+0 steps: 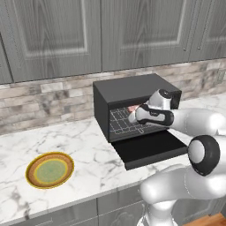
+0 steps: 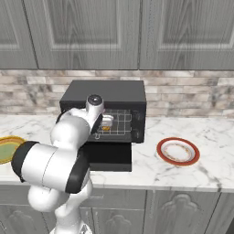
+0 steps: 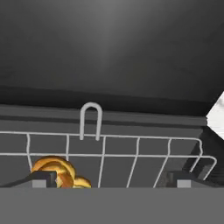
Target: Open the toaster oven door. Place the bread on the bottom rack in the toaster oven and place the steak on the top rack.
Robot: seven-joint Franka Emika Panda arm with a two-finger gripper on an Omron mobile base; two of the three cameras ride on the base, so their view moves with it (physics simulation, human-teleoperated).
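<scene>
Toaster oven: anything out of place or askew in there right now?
Nothing stands out. The toaster oven sits square on the counter, and the toaster oven door is folded down flat. The racks look level. The bread lies on a wire rack under the gripper, whose fingers are spread wide and empty.

You face rendered home kitchen. Grey panelled wall cabinets above, stone-brick backsplash behind, white marble counter over grey base cabinets. Black toaster oven around your fingers, door dropped open. Yellow-green plate well left of fingers, red-rimmed plate well right.
</scene>
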